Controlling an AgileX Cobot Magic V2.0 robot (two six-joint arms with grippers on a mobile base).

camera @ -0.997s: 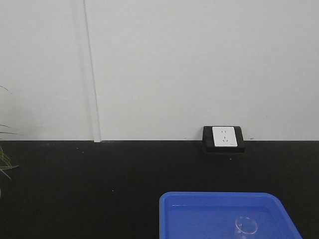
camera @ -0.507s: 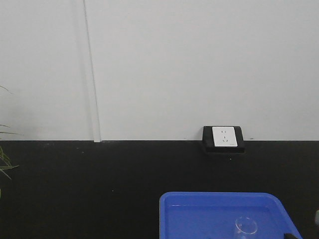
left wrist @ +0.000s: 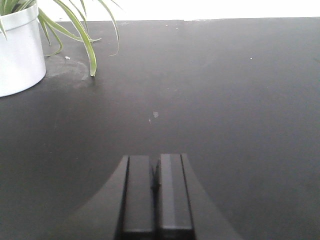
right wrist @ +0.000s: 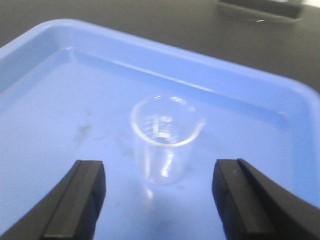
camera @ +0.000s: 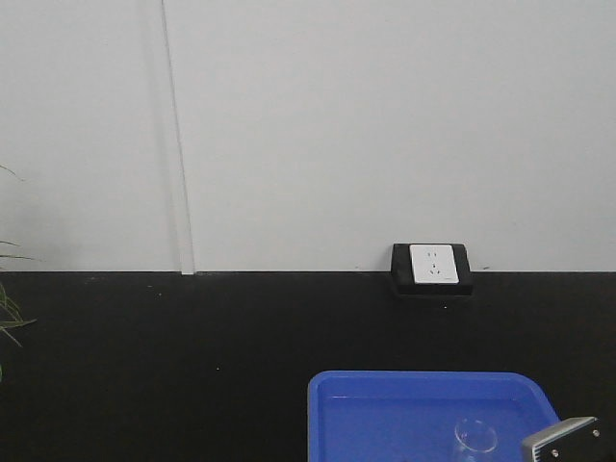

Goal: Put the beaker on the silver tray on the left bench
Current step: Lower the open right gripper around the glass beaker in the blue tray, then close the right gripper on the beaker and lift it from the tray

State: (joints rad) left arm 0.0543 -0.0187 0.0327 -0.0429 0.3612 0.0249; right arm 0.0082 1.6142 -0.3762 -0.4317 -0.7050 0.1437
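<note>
The beaker [camera: 474, 438], a small clear glass cylinder, stands upright in a bright blue plastic tray [camera: 423, 378] at the front right of a black worktop. In the right wrist view the beaker [right wrist: 164, 140] stands just ahead of my right gripper [right wrist: 159, 166], centred between its jaws. That gripper is open wide and empty, low over the blue tray [right wrist: 60, 75]. A grey part of the right arm [camera: 561, 440] shows beside the tray's right rim. My left gripper [left wrist: 155, 161] is shut and empty above bare black worktop. The silver tray and the left bench are out of view.
A black-framed white wall socket [camera: 431, 265] sits at the back of the worktop against the white wall. A white plant pot [left wrist: 17, 50] with long green leaves stands to the far left of the left gripper. Leaf tips [camera: 8, 322] show at the front view's left edge.
A grey part of the right arm has come into the front view at the bottom right, beside the blue tray. The beaker has not moved.
</note>
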